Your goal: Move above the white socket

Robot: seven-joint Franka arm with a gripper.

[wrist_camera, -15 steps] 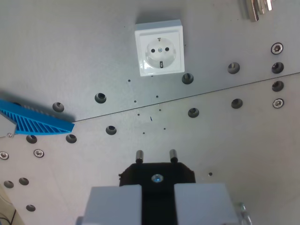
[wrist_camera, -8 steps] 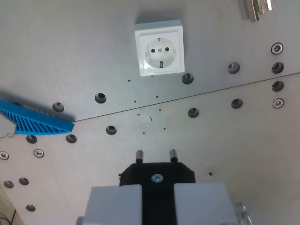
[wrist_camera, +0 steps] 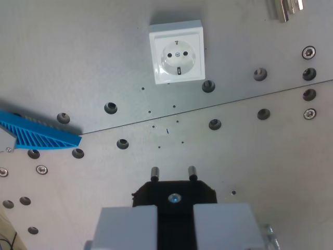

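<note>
The white socket (wrist_camera: 177,52) is a square box with a round two-hole face, fixed to the grey metal plate (wrist_camera: 93,57) near the top middle of the wrist view. My gripper (wrist_camera: 175,209) sits at the bottom middle, shut on a black plug (wrist_camera: 174,193). The plug's two metal pins (wrist_camera: 154,172) point toward the socket. The plug is well below the socket in the picture, with bare plate and a seam line between them.
A blue ribbed plastic part (wrist_camera: 39,134) lies at the wrist view's left edge. Several bolt holes and screws dot the plate, such as a hole (wrist_camera: 208,86) just below the socket. A metal piece (wrist_camera: 283,9) pokes in at the top right.
The scene has shifted by only a few pixels, so the camera has barely moved. The plug stays held the same way.
</note>
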